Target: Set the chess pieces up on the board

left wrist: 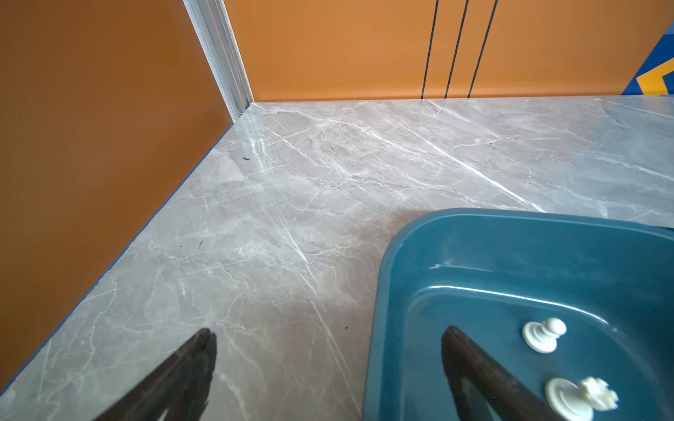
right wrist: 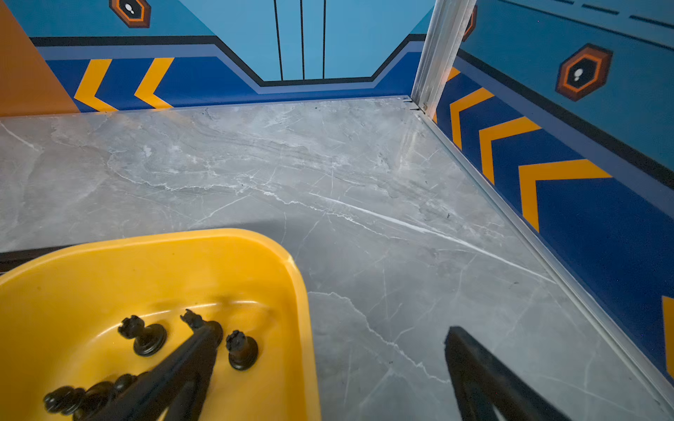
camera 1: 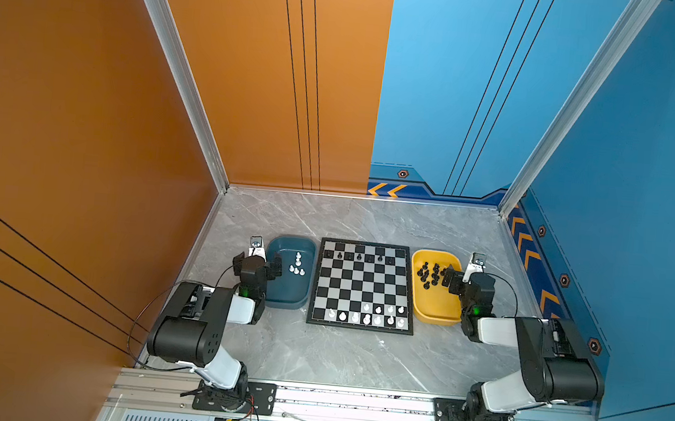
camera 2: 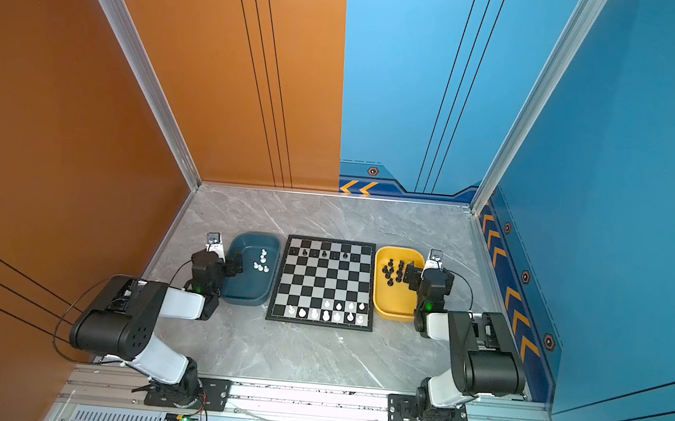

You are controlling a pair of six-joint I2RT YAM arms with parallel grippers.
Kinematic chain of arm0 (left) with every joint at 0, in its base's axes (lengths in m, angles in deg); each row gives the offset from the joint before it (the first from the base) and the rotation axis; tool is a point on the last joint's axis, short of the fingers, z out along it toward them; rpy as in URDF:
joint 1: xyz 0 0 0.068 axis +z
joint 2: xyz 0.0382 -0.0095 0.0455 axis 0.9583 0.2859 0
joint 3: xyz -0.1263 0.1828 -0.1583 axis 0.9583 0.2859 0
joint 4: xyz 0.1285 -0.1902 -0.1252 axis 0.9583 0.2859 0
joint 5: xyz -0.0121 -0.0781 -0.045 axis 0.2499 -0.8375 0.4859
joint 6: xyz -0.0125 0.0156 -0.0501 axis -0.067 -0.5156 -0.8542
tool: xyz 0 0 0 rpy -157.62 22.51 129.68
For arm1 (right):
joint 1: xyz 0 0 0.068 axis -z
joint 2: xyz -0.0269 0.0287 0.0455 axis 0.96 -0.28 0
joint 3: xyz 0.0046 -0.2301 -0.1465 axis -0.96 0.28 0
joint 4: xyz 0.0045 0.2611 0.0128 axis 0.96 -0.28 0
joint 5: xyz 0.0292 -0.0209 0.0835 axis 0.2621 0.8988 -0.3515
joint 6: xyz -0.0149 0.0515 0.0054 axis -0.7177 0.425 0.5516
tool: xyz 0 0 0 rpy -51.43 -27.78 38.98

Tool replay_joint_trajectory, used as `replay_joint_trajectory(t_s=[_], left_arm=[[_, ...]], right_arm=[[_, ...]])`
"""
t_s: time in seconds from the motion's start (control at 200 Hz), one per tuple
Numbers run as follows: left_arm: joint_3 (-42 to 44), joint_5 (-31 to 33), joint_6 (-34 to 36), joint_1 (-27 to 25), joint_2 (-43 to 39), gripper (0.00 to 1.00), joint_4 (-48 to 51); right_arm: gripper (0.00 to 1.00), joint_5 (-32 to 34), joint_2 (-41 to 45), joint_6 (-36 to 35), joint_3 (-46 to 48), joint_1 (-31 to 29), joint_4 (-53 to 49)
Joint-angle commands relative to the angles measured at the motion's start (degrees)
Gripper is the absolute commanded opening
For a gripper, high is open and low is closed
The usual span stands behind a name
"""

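Chess pieces (left wrist: 540, 338) beside left pincer (left wrist: 329, 330) (apart)

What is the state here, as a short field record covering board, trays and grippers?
board: partly set
white pieces: most on the near rows, a few in the blue tray
black pieces: few by the far edge, most in the yellow tray
left gripper: open, empty, straddling the blue tray's rim
right gripper: open, empty, straddling the yellow tray's rim

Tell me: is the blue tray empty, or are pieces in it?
Not empty. The blue tray holds a small cluster of white pieces, seen in both top views.
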Motion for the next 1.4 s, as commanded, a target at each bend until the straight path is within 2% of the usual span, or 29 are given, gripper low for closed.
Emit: replay_joint_trajectory(t_s=[0.0,1.367,1.392], left_arm=[[-0.68,-0.38,-0.49,0.26,-0.2,0.98,0.38],[-0.77,0.11,0.03,-0.21,-0.17,1.0,0.36],[-0.67,0.13,-0.05,-0.23,-0.24,0.97,0.38]], right_arm=[[1.0,0.08,-0.19,0.79,-0.52,0.08,0.09],[0.99,0.16,-0.19,0.82,-0.54,0.09,0.12],[0.98,0.12,-0.19,0.86,-0.47,0.09,0.17]])
